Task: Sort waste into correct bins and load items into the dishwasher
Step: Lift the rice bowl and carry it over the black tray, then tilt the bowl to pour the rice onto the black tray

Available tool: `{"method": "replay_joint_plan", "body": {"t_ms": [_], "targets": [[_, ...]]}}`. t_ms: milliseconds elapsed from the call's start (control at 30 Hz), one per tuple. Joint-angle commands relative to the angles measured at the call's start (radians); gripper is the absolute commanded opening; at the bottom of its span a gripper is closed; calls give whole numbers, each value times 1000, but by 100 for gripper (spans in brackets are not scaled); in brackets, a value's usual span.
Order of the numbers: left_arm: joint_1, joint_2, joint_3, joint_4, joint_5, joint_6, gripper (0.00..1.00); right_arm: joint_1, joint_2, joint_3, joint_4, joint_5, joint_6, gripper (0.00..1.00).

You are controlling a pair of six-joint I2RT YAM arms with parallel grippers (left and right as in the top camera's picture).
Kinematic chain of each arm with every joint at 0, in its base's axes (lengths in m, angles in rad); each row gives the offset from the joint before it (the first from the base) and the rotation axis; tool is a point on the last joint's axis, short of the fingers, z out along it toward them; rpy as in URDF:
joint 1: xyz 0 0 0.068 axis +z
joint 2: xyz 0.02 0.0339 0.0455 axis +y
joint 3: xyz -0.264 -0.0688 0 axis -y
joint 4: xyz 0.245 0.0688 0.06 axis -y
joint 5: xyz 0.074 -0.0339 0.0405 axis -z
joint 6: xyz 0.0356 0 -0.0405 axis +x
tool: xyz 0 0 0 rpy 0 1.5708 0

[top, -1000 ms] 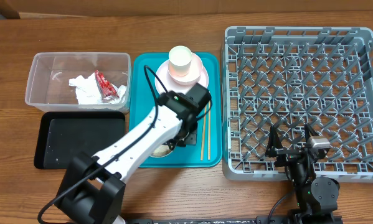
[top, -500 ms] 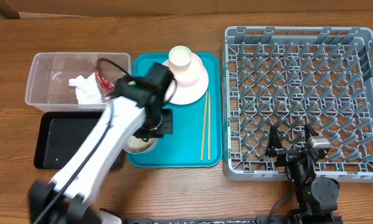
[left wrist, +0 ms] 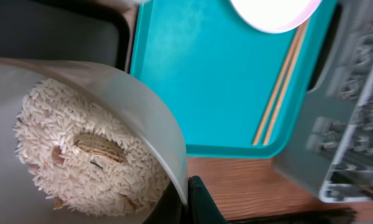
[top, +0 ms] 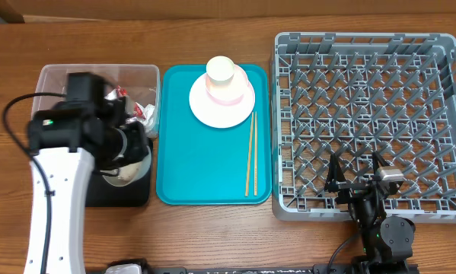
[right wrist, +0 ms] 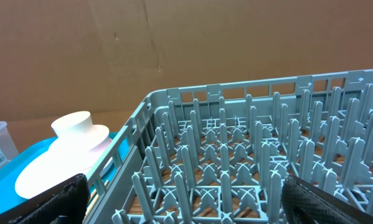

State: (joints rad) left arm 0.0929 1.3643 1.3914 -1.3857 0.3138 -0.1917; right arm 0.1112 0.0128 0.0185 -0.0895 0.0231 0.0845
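My left gripper [top: 138, 146] is shut on the rim of the white bowl [top: 125, 172] and holds it over the shallow black tray [top: 121, 196]. In the left wrist view the jaws [left wrist: 185, 202] pinch the bowl's wall [left wrist: 142, 115], and rice [left wrist: 80, 155] with brown scraps lies inside. The clear tub [top: 60, 80] holds white tissue [top: 141, 113] and the red wrapper [top: 121, 93]. The plate [top: 212, 113] carries a pink cup [top: 224, 94] with a white cup [top: 221, 71] on top. Chopsticks [top: 250, 152] lie on the teal tray [top: 182, 167]. My right gripper [top: 357, 179] is open and empty at the front edge of the grey rack [top: 365, 114].
The rack [right wrist: 236, 155] holds no dishes. The right wrist view shows the open fingers [right wrist: 186, 193] over the rack's pegs, with the plate and cups [right wrist: 74, 149] to the left. My left arm covers most of the black tray and part of the tub.
My left arm has swung left with the bowl, from the teal tray to above the black tray. The right arm has not moved.
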Motion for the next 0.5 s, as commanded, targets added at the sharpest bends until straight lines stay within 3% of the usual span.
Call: {"method": "replay_joint_plan", "body": {"t_ms": [0,467], "targets": [[127,5,-35,12,226,180,4,-1,-10,-10,8,-3,-3,100],[565,8,-289,175,694,406,4,-1,-10,-10,8,-3,-3,100]]}}
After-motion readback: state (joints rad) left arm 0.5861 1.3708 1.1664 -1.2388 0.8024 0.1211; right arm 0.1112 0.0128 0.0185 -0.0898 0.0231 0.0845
